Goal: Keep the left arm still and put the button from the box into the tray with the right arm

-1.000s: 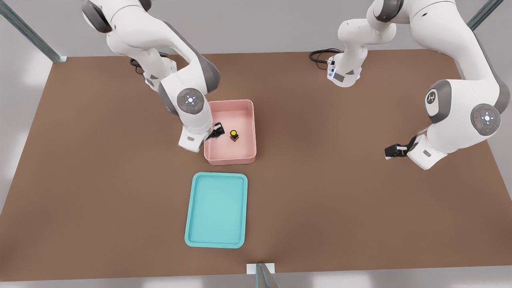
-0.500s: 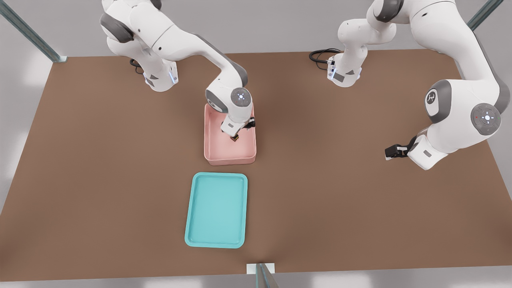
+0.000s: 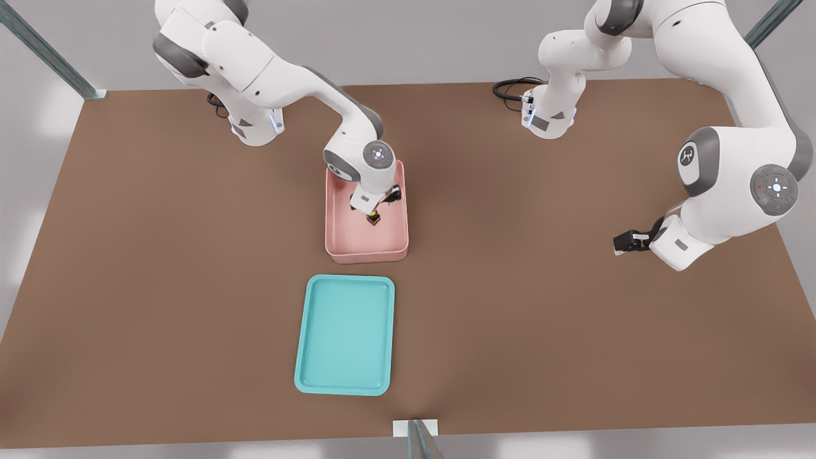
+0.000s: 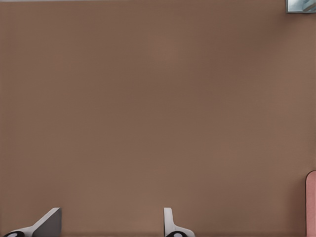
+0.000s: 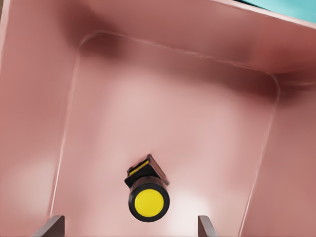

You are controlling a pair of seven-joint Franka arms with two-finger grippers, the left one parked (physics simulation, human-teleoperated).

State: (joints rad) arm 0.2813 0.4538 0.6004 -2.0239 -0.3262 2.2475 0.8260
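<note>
Item: my claw, lowered inside the pink box, fingers spread wide and released, gripping nothing; in the right wrist view one fingertip and its partner show apart, on either side of the yellow-capped button. Item: button, standing on the box floor, round yellow cap over a dark blocky base, between my fingers without touching either, near the middle of the box in the front view. Item: box, tall walls, rounded corners, on the brown counter. Item: teal tray, shallow, low rim, at 6 o'clock from the box in the front view, near it but apart; a corner of it shows beyond the box wall in the right wrist view.
</note>
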